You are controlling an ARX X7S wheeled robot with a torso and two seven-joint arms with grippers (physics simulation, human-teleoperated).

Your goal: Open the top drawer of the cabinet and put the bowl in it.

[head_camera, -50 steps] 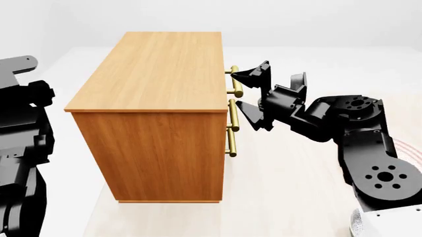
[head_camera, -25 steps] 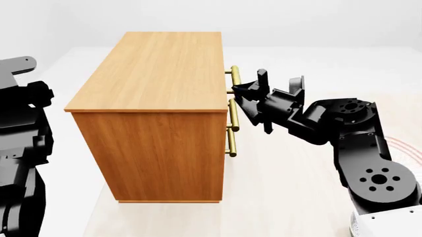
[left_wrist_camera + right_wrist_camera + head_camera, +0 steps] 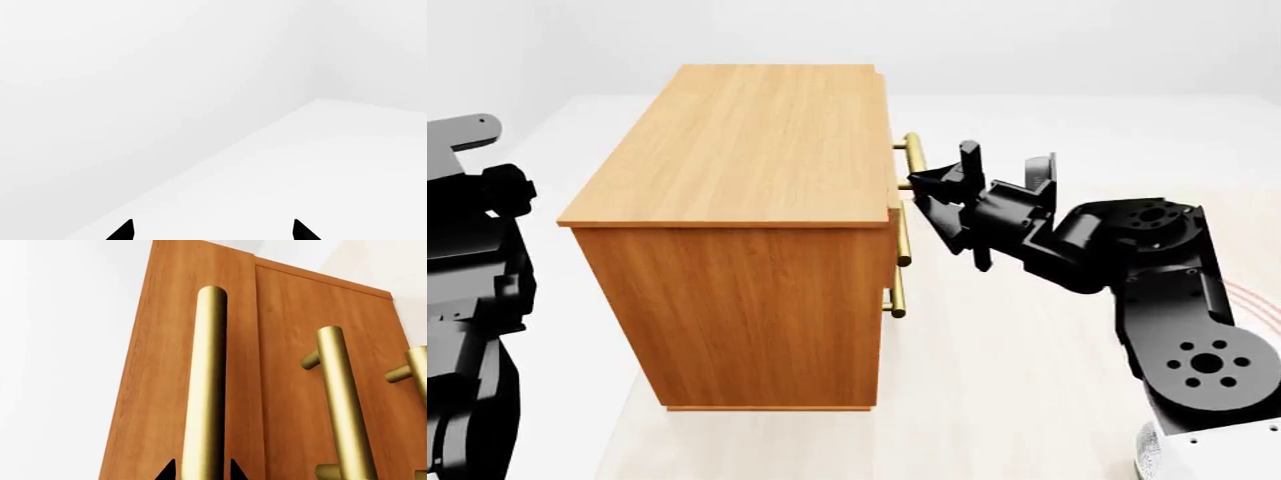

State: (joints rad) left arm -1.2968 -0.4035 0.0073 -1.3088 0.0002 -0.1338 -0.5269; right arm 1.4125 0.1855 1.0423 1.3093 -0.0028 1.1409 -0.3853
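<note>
The orange-brown cabinet point(image 3: 747, 200) stands in the middle of the head view, its drawer fronts facing right. The top drawer point(image 3: 892, 130) stands out a small way from the cabinet front. My right gripper point(image 3: 925, 190) is shut on the top drawer's brass bar handle point(image 3: 916, 160). In the right wrist view the fingertips point(image 3: 168, 473) flank that handle point(image 3: 205, 380) on the top drawer front point(image 3: 167, 365). My left gripper point(image 3: 212, 231) is open and empty, facing a bare white wall. A speckled grey-white edge, likely the bowl point(image 3: 1149, 452), shows at the lower right, mostly hidden by my right arm.
The two lower drawers are shut; their brass handles point(image 3: 341, 405) point(image 3: 420, 370) lie beside the held one. Red rings of a plate point(image 3: 1238, 296) peek out behind my right arm. My left arm point(image 3: 467, 280) stands left of the cabinet.
My right gripper has shut on the top drawer's handle and moved right, and the top drawer has come out a small way.
</note>
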